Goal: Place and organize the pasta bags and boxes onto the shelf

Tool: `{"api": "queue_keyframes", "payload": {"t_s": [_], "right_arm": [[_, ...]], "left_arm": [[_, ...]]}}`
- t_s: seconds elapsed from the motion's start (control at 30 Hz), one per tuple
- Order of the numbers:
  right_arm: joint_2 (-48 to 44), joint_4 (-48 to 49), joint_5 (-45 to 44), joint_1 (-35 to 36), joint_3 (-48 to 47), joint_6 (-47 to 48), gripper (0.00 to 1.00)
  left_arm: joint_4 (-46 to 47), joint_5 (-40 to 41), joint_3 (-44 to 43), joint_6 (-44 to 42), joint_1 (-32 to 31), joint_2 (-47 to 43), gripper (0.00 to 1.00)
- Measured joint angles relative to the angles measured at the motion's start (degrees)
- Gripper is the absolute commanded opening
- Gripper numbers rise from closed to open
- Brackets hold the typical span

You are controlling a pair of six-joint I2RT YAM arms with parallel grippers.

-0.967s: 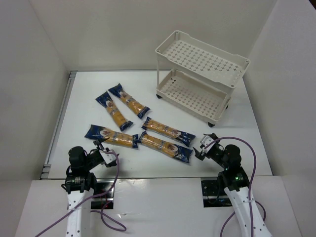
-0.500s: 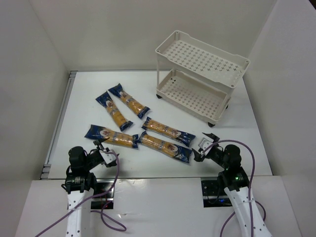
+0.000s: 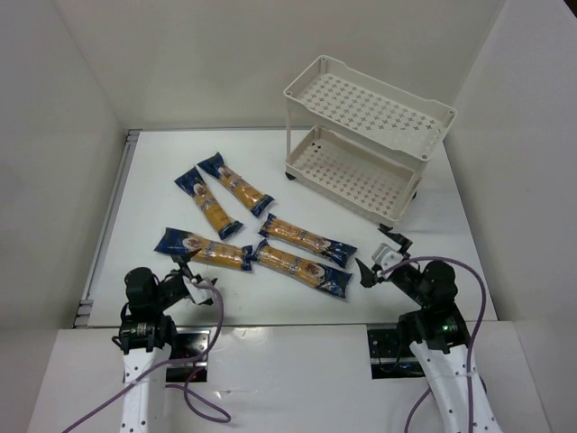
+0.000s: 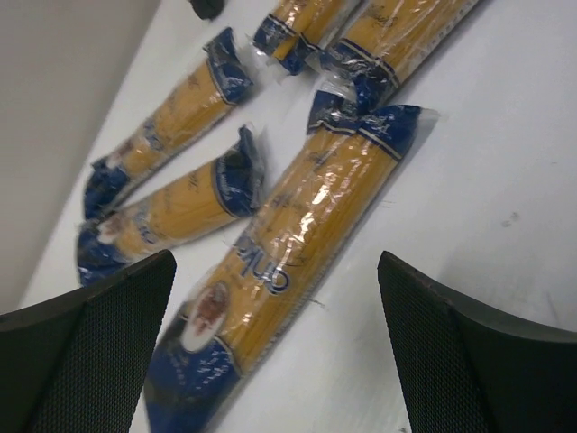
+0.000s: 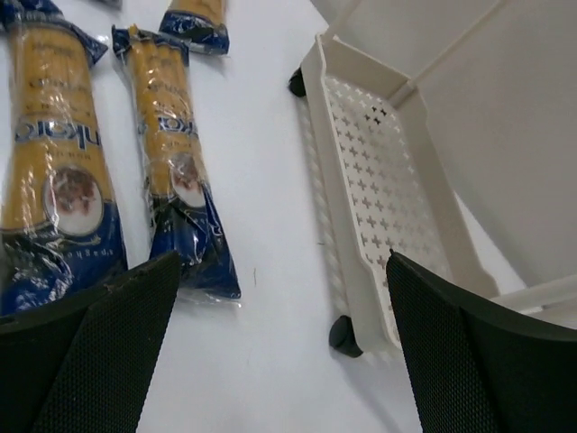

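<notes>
- Packets: all five lie flat on the table [image 3: 153,171], ahead of both grippers.
- Left packet [image 3: 203,250]: just ahead of the left gripper [image 3: 191,275]. In the wrist view it runs lengthwise out from the gap between the fingers.
- Near packet [image 3: 302,269]: between the two grippers, with its dark end just left of the right gripper [image 3: 379,255]. A third packet lies alongside it, one step farther out.
- Two more packets lie side by side, well ahead of the left gripper.
- Shelf [image 3: 370,104]: upright on the table, ahead of the right gripper. Its nearest wheel [image 3: 386,225] is close to the fingertips.
- Left gripper: jaws wide apart, holding nothing, low over the table.
- Right gripper: jaws wide apart, holding nothing.
</notes>
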State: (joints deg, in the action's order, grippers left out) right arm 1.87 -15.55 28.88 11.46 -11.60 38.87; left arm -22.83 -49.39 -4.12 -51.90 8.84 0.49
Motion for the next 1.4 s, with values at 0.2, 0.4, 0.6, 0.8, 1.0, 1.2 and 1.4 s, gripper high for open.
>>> {"api": "queue_keyframes", "payload": {"t_s": [0.2, 0.4, 0.6, 0.8, 1.0, 1.2, 1.4], "right_arm": [[38.5, -6.5, -4.7, 1.2, -27.2, -6.4, 0.99], [53.6, -10.2, -12.0, 10.6, -36.6, -12.6, 0.99], [59.9, -13.5, -14.6, 22.1, -41.1, -18.0, 0.99], [69.8, -16.8, -18.5, 30.2, -47.2, -22.7, 0.99], [83.4, -17.5, -23.0, 33.4, -53.2, -23.0, 0.99], [94.2, -17.8, -24.3, 30.3, -57.0, -22.8, 0.99], [100.2, -15.8, -24.2, 26.9, -60.7, -21.2, 0.99]], "left_arm": [[15.5, 14.9, -1.3, 10.1, -0.4, 0.1, 1.0], [14.1, 37.5, -22.1, 19.9, -0.5, 12.7, 1.0], [5.9, 51.4, -44.5, 32.8, -0.3, 34.9, 1.0], [-7.6, 51.3, -54.3, 39.9, 0.0, 50.5, 1.0], [-15.5, 49.4, -54.9, 39.5, 0.1, 60.9, 1.0], [-19.6, 48.0, -54.9, 36.9, 0.1, 66.3, 1.0], [-20.9, 46.2, -55.3, 36.8, 0.1, 68.3, 1.0]]}}
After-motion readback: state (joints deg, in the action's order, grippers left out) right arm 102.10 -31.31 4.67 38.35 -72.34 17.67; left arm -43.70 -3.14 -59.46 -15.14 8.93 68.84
